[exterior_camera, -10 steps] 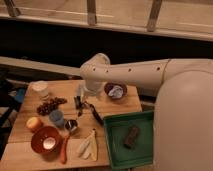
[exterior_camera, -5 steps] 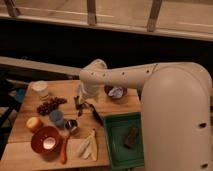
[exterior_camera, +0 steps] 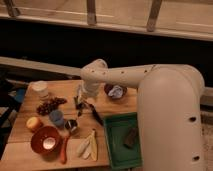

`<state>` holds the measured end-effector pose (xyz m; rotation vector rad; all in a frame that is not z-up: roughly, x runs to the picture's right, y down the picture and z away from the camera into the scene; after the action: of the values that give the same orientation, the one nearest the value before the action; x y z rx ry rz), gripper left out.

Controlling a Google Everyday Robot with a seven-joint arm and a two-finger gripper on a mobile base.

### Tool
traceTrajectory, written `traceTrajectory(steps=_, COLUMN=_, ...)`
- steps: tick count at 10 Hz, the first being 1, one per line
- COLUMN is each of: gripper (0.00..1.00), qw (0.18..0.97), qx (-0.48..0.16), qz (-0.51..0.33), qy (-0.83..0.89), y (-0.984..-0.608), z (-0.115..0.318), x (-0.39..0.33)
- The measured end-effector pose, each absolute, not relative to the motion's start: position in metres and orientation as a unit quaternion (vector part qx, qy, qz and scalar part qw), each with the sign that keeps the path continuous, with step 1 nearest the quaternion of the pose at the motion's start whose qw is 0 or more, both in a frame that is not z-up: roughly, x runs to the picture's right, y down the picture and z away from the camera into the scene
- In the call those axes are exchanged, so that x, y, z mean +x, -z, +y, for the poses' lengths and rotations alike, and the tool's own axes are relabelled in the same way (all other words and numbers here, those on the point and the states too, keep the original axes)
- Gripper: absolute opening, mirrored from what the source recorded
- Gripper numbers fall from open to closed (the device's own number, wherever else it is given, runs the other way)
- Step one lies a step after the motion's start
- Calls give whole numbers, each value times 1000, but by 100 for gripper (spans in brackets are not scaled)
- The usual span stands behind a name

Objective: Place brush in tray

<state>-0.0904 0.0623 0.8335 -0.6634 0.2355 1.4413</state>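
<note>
Hand point(exterior_camera: 79, 103) over wooden table point(exterior_camera: 19, 145)

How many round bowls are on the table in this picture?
2. The front bowl stands near the table's front left; the back bowl sits just right of the gripper, which hangs over the table's middle. The arm may hide more.

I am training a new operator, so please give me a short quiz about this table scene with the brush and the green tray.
1. Fill in: the open gripper hangs at the brush end ____ from the tray (nearer/farther).
2. True or false: the brush lies inside the tray.
3. What lies in the tray? A) brown block B) grapes C) cup
Key: 1 farther; 2 false; 3 A.
</note>
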Motion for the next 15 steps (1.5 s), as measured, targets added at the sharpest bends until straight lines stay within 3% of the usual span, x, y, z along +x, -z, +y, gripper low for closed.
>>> traceTrajectory(steps=14, gripper=65, qw=675, qx=-354, qz=176, qy=-623, y=-903, z=112, x=-80)
traceTrajectory(steps=15, gripper=61, qw=674, qx=-359, qz=180, qy=-620, y=-906, z=116, x=-82)
